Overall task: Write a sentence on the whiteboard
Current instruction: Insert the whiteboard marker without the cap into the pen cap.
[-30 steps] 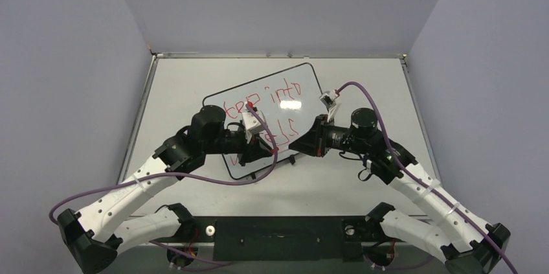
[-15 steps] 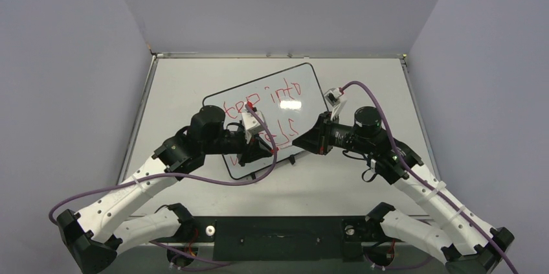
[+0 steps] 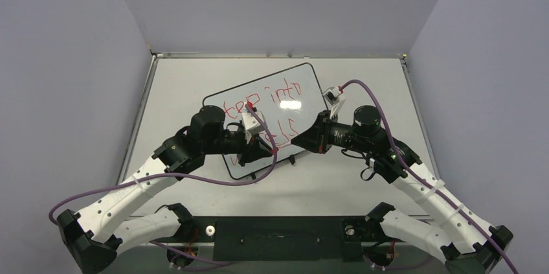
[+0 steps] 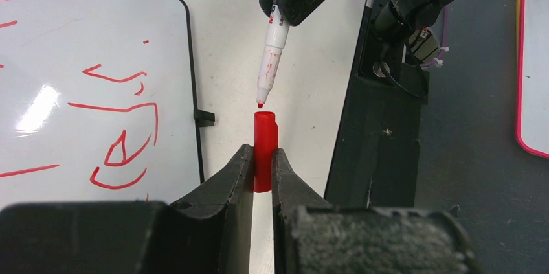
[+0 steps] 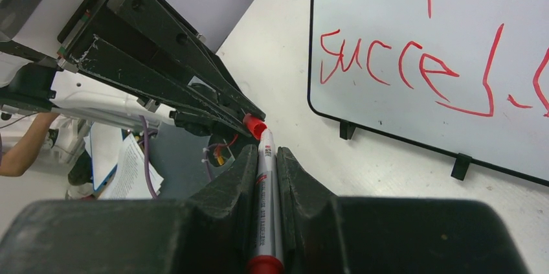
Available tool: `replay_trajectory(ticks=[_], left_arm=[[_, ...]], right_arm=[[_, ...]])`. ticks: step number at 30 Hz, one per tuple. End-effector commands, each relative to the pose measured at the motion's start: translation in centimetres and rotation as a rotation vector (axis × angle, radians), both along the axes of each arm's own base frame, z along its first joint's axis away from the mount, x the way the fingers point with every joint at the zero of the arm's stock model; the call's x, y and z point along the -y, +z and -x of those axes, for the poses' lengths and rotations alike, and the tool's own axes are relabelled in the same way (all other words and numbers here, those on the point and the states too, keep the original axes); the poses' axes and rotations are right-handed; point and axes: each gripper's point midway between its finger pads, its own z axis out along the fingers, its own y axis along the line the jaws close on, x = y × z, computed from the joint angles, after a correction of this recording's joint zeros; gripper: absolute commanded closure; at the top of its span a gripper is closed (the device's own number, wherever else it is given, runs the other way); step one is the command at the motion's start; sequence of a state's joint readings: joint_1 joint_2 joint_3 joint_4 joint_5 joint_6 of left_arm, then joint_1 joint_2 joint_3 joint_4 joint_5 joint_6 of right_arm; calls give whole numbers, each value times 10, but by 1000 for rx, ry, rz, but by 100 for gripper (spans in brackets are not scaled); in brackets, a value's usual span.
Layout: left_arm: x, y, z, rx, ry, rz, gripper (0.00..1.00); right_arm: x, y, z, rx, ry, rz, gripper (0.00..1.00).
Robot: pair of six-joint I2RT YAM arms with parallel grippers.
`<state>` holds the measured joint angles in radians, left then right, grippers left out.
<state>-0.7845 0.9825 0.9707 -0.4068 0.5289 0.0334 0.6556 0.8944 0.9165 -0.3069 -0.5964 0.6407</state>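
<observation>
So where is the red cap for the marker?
In the left wrist view, the red cap is pinched in the left arm's fingers, just short of the marker tip, beside the footed edge of the whiteboard.

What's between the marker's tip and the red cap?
Nothing: in the left wrist view only a bare gap separates the marker tip from the red cap.

- The left gripper (image 4: 261, 152) hides the base of the red cap (image 4: 265, 128).
- The right gripper (image 4: 288, 8) hides the top of the marker (image 4: 270, 60).
- The whiteboard (image 4: 78, 47) runs off both wrist views.
</observation>
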Motion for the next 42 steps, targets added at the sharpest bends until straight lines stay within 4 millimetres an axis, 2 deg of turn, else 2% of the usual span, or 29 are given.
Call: replay_trajectory(ticks=[1, 24, 35, 42], left_arm=[[3, 11, -1, 32, -8, 39, 100], [4, 13, -5, 30, -3, 54, 100], [6, 13, -2, 26, -27, 60, 100], [4, 19, 1, 45, -31, 81, 100]], right_arm=[[-5, 26, 0, 63, 20, -62, 100], [-10, 10, 3, 28, 41, -73, 100], [-16, 15, 6, 25, 69, -108, 100], [-19, 4, 4, 5, 72, -97, 100]])
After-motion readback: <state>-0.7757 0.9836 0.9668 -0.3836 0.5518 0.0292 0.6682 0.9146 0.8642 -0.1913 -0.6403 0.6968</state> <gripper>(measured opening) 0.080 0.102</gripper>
